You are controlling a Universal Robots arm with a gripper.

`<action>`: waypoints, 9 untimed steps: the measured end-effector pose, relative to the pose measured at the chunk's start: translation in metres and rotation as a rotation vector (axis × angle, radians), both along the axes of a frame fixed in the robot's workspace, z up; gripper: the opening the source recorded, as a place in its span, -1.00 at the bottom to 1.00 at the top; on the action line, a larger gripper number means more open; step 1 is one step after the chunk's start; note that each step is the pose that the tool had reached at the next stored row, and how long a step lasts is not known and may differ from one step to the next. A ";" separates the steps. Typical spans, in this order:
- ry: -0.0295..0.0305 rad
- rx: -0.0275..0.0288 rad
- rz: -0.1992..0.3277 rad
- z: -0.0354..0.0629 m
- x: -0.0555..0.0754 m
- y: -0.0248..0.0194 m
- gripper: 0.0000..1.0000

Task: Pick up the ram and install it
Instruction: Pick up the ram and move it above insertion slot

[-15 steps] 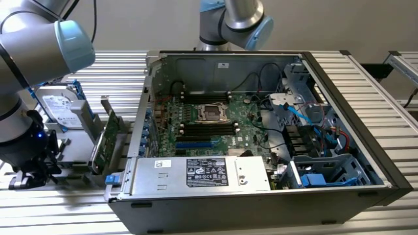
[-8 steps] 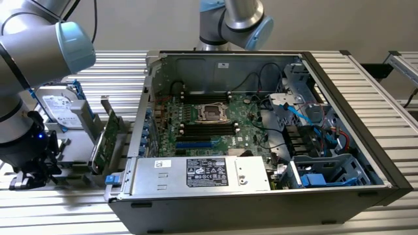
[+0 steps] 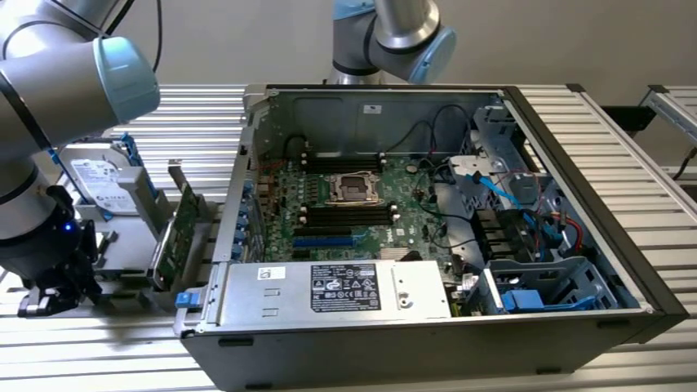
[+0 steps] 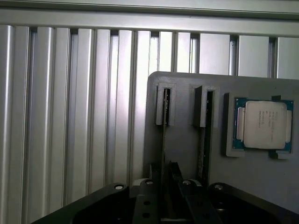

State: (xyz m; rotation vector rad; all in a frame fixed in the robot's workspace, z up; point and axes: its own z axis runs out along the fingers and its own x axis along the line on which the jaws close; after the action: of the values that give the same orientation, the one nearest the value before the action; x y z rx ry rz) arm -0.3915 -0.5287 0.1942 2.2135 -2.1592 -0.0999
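On the grey holder (image 4: 187,144) atop the slatted desk (image 4: 70,116), claw (image 4: 165,171) aligned with the edge-on ram (image 4: 166,107), processor (image 4: 264,123) alongside, claw's grip cannot be told.

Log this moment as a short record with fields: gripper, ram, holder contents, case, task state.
gripper: low over the gray holder, outside the case
ram: standing on edge in a holder slot, directly under the gripper
second stick: on edge in the neighbouring slot
processor: lying flat in a recess beside the slots
computer case: open, with the motherboard exposed
task state: ram in the holder, not yet lifted or installed
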 end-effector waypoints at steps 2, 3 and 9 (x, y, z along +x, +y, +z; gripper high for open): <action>0.0000 0.0000 0.000 -0.0002 0.000 0.0000 -0.55; -0.0001 0.0001 0.000 -0.0003 0.000 0.0000 -0.55; 0.0000 0.0000 -0.001 -0.0004 0.000 0.0000 -0.73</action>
State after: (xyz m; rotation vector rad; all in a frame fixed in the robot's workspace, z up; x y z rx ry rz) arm -0.3914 -0.5286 0.1938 2.2126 -2.1600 -0.0999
